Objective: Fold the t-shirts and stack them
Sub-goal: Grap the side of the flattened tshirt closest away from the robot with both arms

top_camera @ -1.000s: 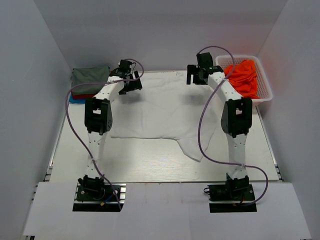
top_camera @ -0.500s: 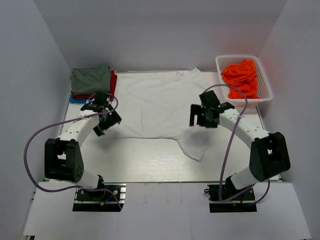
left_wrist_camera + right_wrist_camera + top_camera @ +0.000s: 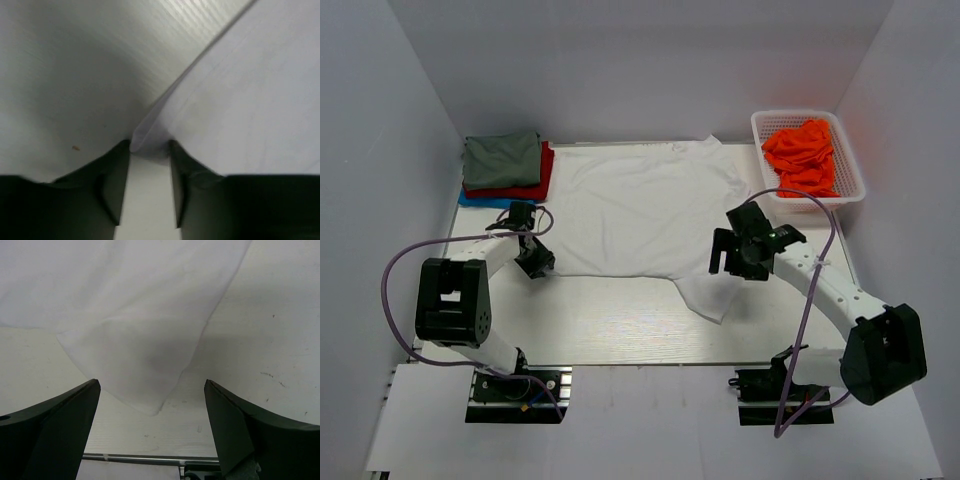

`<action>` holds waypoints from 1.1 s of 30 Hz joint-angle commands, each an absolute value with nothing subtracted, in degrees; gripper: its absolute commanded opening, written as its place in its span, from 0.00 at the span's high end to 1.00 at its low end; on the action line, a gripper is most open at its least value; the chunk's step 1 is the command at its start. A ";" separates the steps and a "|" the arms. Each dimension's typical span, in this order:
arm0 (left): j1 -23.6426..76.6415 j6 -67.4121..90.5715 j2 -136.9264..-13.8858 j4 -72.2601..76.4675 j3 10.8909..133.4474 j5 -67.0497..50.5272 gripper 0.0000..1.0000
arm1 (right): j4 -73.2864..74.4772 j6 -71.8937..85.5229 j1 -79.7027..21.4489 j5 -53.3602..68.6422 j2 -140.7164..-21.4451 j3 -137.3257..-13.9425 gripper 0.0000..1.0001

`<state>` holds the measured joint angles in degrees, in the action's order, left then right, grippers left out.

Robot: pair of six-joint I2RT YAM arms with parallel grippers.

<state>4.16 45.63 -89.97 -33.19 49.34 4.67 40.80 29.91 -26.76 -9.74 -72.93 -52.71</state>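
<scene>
A white t-shirt (image 3: 640,205) lies spread flat on the table, one sleeve (image 3: 710,295) pointing toward the near edge. My left gripper (image 3: 535,262) is down at the shirt's near left corner. In the left wrist view its jaws (image 3: 150,147) are drawn narrow, pinching that bunched corner (image 3: 152,137) between the fingertips. My right gripper (image 3: 732,262) hovers over the shirt's near right part, jaws wide open. In the right wrist view (image 3: 151,385) the sleeve tip (image 3: 145,385) lies below the gap, untouched. At the back left an olive-grey shirt (image 3: 502,158) lies folded on a red one (image 3: 538,183) and a blue one (image 3: 470,198).
A white lattice basket (image 3: 852,192) at the back right holds crumpled orange shirts (image 3: 805,150). Grey walls enclose the table on three sides. The table's near metal edge (image 3: 130,458) shows just beyond the sleeve in the right wrist view.
Both arms swung from the shirt's far edge down to its near side. The left gripper dropped onto the near left corner and closed from wide open; the right stayed open.
</scene>
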 commanded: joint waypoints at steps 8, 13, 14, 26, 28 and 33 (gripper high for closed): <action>3.52 45.97 -92.90 -30.50 47.46 1.41 1.00 | 43.96 36.74 -29.35 -4.41 -68.99 -46.33 0.10; 3.52 45.97 -92.29 -31.90 47.46 0.09 1.00 | 37.45 35.60 -31.64 -0.62 -72.94 -45.26 0.13; 3.52 45.97 -91.76 -31.90 47.46 0.09 1.00 | 36.48 35.16 -31.73 -0.53 -74.17 -45.35 0.13; 3.52 45.97 -90.53 -32.96 46.93 0.09 1.00 | 34.01 35.51 -32.25 1.85 -79.19 -39.20 0.24; 4.12 45.97 -90.53 -32.96 46.93 -0.44 1.00 | 33.75 35.86 -32.43 1.85 -78.58 -38.50 0.24; 4.66 46.49 -90.01 -33.48 46.41 -0.44 1.00 | 33.05 35.86 -32.96 1.67 -79.10 -36.82 0.74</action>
<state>3.95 46.24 -90.65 -29.82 48.73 -0.12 34.13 35.29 -32.18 1.45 -78.13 -38.79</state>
